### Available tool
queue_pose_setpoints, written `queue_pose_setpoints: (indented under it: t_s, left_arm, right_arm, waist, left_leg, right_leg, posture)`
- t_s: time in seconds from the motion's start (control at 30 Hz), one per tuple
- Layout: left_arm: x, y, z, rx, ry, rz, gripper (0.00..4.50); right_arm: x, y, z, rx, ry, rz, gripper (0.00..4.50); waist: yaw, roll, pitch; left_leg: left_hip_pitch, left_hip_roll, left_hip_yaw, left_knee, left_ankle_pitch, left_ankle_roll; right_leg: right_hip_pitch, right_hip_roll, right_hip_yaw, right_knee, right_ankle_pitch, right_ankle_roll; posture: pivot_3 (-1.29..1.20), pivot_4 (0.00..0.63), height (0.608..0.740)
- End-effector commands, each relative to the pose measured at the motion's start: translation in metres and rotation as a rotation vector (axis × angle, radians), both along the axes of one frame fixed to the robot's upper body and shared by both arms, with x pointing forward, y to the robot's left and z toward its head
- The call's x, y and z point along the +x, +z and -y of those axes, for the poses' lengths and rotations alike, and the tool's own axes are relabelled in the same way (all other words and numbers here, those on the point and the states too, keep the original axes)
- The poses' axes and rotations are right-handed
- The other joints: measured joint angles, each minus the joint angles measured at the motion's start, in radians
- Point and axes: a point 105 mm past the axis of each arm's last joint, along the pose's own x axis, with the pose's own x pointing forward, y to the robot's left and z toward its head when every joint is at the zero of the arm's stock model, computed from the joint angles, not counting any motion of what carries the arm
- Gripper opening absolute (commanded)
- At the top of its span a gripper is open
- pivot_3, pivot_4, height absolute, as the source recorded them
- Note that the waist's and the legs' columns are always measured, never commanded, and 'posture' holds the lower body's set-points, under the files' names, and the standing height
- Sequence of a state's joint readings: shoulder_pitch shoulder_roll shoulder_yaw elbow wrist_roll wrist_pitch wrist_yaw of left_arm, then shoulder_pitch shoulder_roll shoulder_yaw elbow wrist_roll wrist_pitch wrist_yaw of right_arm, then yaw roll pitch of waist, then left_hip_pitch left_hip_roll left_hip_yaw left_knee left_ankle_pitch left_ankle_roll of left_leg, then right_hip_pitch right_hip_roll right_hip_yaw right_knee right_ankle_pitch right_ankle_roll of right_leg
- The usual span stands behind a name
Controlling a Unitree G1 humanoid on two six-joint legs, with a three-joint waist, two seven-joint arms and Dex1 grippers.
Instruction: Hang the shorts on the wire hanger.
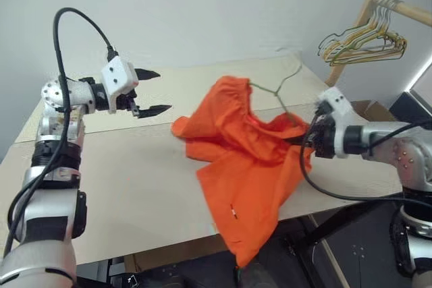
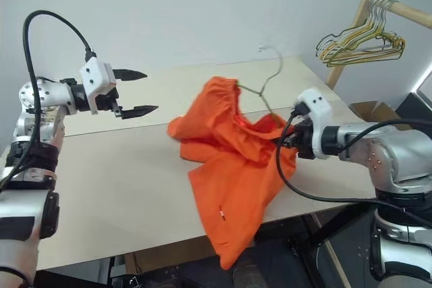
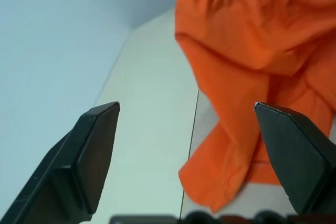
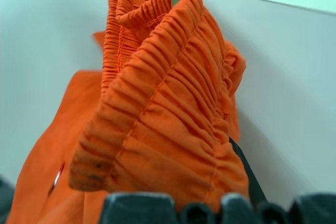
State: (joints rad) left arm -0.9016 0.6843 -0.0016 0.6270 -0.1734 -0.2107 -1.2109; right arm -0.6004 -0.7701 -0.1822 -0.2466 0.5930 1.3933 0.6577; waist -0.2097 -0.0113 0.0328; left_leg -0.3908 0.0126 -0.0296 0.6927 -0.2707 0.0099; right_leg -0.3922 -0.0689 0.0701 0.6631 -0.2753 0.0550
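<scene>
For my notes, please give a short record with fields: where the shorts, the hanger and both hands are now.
shorts: draped on the wire hanger, one end hanging past the table edge
wire hanger: inside the waistband, hook up
left hand: open, apart from the shorts
right hand: shut on the shorts at the waistband

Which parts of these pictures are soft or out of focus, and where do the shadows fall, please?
Right wrist view: the waistband gathers are fairly sharp, but the dark gripper fingers along the bottom edge go soft. Left wrist view: the left gripper fingers look large and blurred at the edges. Head views: even, soft light, with only a faint shadow under the fabric on the table.
</scene>
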Motion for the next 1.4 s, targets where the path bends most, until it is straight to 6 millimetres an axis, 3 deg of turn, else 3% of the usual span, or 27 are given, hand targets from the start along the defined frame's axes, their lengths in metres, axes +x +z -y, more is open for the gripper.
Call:
queue_pose_setpoints:
  t_s: [0.03, 0.23, 0.47, 0.8, 1.07, 1.4]
  left_arm:
    - [-0.019, 0.019, 0.014, -0.127, -0.094, 0.041, 4.44]
    - [-0.041, 0.012, 0.033, -0.227, -0.161, 0.0, 4.44]
    - [-0.054, 0.012, 0.051, -0.313, -0.208, -0.033, 4.44]
    - [-0.06, 0.002, 0.066, -0.331, -0.196, -0.073, 4.44]
    - [-0.065, -0.008, 0.064, -0.302, -0.18, -0.089, 4.44]
    - [-0.062, -0.012, 0.067, -0.268, -0.192, -0.098, 4.44]
  right_arm:
    - [0.001, 0.006, 0.024, 0.008, -0.169, 0.029, 0.0]
    - [0.007, 0.005, 0.07, -0.018, -0.548, 0.009, 0.0]
    - [0.004, 0.023, 0.125, -0.037, -0.979, 0.071, 0.0]
    - [0.005, 0.041, 0.172, 0.045, -1.347, 0.142, 0.0]
    - [0.007, 0.059, 0.212, 0.087, -1.445, 0.199, 0.0]
    - [0.025, 0.081, 0.252, 0.235, -1.439, 0.24, 0.0]
  waist:
    - [-0.006, 0.0, 0.0]
    - [-0.028, 0.001, -0.001]
    - [-0.04, 0.002, -0.001]
    - [-0.087, 0.007, -0.004]
    - [-0.101, 0.008, -0.004]
    - [-0.111, 0.01, -0.004]
  left_leg:
    - [0.0, -0.001, 0.0, 0.0, 0.0, 0.0]
    - [-0.001, -0.005, 0.0, 0.0, 0.0, 0.0]
    - [-0.001, -0.009, 0.0, -0.001, 0.0, 0.0]
    - [0.001, -0.013, 0.0, -0.002, 0.0, 0.0]
    - [0.002, -0.014, 0.0, -0.005, 0.0, 0.0]
    - [0.008, -0.014, 0.004, -0.013, 0.001, 0.001]
  right_leg:
    - [0.0, -0.001, 0.0, 0.0, 0.0, 0.0]
    - [0.0, -0.007, 0.001, 0.001, -0.001, 0.002]
    - [0.001, -0.009, 0.001, 0.001, -0.001, 0.003]
    - [0.003, -0.009, 0.003, 0.0, -0.002, 0.004]
    - [0.004, -0.01, 0.003, -0.002, -0.002, 0.004]
    - [0.008, -0.009, 0.007, -0.014, -0.002, 0.005]
  posture:
    - [-0.28, 0.0, 0.74]
    - [-0.3, 0.0, 0.74]
    - [-0.31, 0.0, 0.74]
    - [-0.3, 0.0, 0.74]
    - [-0.28, 0.0, 0.74]
    - [-0.3, 0.0, 0.74]
